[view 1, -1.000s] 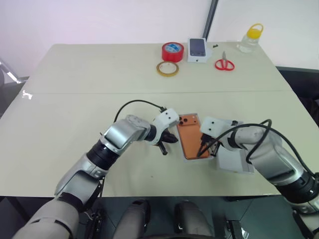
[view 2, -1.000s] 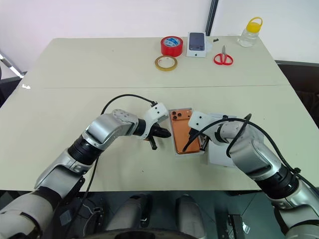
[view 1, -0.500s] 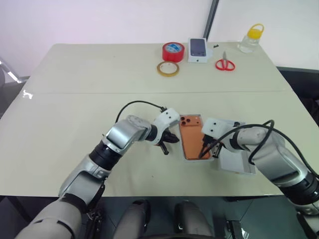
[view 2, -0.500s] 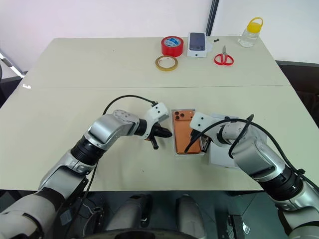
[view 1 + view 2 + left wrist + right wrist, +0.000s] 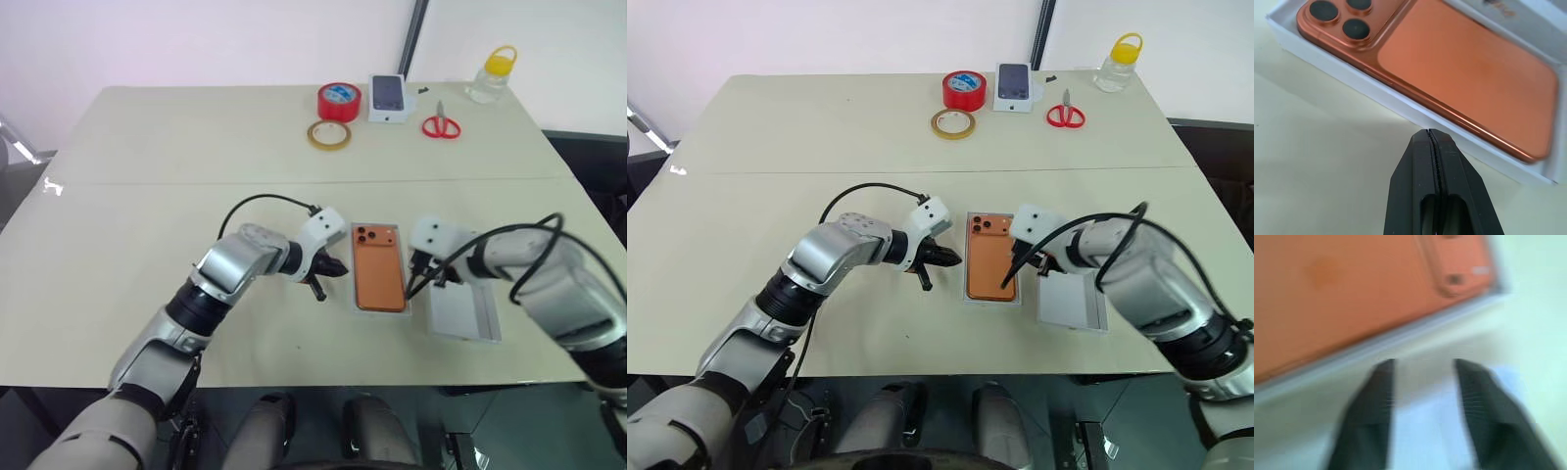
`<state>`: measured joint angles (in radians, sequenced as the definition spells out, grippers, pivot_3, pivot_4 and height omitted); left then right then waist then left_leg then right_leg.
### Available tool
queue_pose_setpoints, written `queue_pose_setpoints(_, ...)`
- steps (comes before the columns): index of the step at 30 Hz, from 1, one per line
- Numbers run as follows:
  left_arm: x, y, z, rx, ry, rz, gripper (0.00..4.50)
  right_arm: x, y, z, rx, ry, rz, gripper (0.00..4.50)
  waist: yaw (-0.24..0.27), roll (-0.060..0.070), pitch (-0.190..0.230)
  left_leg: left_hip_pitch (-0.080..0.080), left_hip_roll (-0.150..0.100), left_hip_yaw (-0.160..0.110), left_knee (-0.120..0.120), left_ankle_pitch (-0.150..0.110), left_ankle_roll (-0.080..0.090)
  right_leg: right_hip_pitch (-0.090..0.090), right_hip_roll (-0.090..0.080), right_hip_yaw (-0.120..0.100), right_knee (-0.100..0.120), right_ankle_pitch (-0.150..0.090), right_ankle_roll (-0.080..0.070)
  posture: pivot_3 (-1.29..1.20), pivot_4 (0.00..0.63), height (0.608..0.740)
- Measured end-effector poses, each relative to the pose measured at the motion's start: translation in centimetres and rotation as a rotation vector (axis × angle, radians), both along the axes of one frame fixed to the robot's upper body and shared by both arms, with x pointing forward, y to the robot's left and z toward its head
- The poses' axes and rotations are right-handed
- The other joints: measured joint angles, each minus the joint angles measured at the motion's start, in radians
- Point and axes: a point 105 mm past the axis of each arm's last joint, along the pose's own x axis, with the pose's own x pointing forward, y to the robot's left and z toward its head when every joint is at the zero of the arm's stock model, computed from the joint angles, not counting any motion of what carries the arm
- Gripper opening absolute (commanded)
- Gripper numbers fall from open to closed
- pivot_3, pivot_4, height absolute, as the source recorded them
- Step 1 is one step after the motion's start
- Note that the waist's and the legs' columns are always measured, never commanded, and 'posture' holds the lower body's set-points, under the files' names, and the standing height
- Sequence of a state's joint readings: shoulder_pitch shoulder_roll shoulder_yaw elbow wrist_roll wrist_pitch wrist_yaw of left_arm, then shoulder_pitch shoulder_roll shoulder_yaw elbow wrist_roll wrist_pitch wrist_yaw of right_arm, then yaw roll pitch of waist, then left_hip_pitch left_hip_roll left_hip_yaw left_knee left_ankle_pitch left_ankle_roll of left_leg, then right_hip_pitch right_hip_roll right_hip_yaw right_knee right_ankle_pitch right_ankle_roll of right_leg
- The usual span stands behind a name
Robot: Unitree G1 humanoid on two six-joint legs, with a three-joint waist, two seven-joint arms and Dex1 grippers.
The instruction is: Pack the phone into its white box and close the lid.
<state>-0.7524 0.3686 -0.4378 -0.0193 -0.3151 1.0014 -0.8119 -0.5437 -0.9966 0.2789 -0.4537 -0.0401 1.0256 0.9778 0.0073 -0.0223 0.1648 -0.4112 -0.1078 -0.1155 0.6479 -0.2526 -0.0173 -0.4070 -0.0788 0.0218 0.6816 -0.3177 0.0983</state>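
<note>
Phone (image 5: 379,269) lies inside white box (image 5: 1342,78).

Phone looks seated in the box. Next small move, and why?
Probably send the right gripper to the lid and grasp an edge. The phone lies flat, camera side up, inside the white box, the right gripper's fingers are apart and hold nothing, and the lid rests on the table just right of the box. The left gripper is shut beside the box.
</note>
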Motion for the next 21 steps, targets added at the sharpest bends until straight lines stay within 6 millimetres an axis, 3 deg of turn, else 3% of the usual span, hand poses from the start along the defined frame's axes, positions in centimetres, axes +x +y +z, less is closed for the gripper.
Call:
queue_pose_setpoints(4,0.5,1.1,0.6,-0.046,-0.047,0.011,0.0,-0.7,-0.5,1.1,0.138,0.076,-0.102,3.45,0.002,0.0,0.0,0.0,0.0,0.0,0.0,0.0,0.0,0.0,0.0,0.0,0.0,0.0,0.0,0.0,0.15,0.74)
queue_pose_setpoints(7,1.0,1.9,2.5,-0.145,-0.156,-0.01,0.0,-1.1,-0.7,0.0,0.263,0.186,-0.227,3.45,0.002,0.0,0.0,0.0,0.0,0.0,0.0,0.0,0.0,0.0,0.0,0.0,0.0,0.0,0.0,0.0,0.15,0.74)
queue_pose_setpoints(11,0.0,3.3,4.5,-0.246,-0.31,-0.106,0.0,-1.1,-1.8,-1.5,0.408,0.296,-0.44,3.45,0.004,0.0,0.0,0.0,0.0,0.0,0.0,0.0,0.0,0.0,-0.001,0.0,0.0,0.0,0.0,0.0,0.15,0.74)
queue_pose_setpoints(14,-0.6,4.4,4.3,-0.241,-0.334,-0.149,0.0,-0.9,-2.4,-1.7,0.469,0.311,-0.501,3.45,0.005,0.0,0.0,0.0,0.0,0.0,0.0,0.0,0.0,0.0,-0.001,0.0,0.0,0.0,0.0,0.0,0.15,0.74)
queue_pose_setpoints(21,-2.2,4.3,3.5,-0.252,-0.336,-0.213,0.0,-1.0,-2.0,-3.5,0.481,0.322,-0.549,3.45,0.001,0.0,0.0,0.0,0.0,0.001,0.0,0.0,0.0,0.0,-0.001,0.0,0.0,0.0,0.0,0.0,0.15,0.74)
